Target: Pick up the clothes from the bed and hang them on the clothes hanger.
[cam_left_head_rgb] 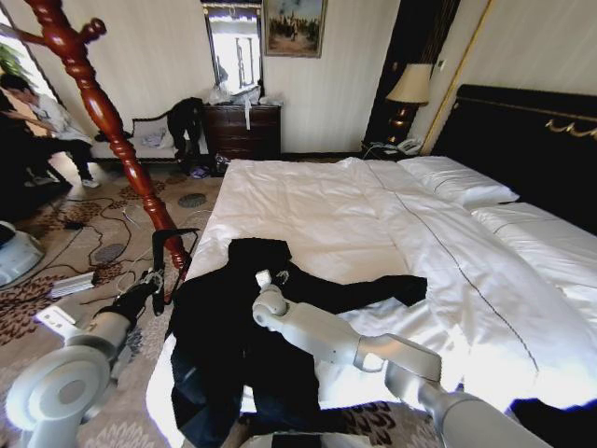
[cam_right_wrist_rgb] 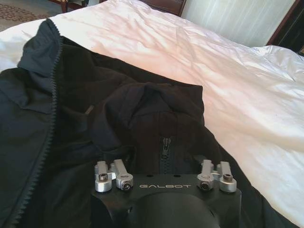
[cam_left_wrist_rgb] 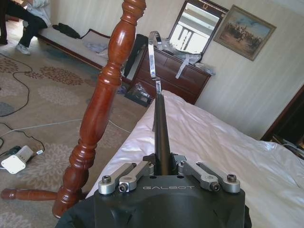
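- Right gripper (cam_left_head_rgb: pixel 265 280): poised over the black jacket (cam_left_head_rgb: pixel 252 327), directly above its collar and zip; fingers spread, though I cannot tell whether they are closing
- Jacket: spread on the near left corner of the bed (cam_left_head_rgb: pixel 373 215), long axis running from the near edge toward the far side, one sleeve out to the right
- Left gripper (cam_left_head_rgb: pixel 160 271): beside the bed's left edge, clamped on the clothes hanger (cam_left_wrist_rgb: pixel 160 123), held upright, hook on top
- Judgement: the right arm is nearer the jacket; the wooden coat stand (cam_left_head_rgb: pixel 103 112) rises just beyond the left gripper

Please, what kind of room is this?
Probably a hotel bedroom: a very wide bed with white duvet and pillows, a bedside lamp with a telephone, and a dark wooden dresser under a mirror.
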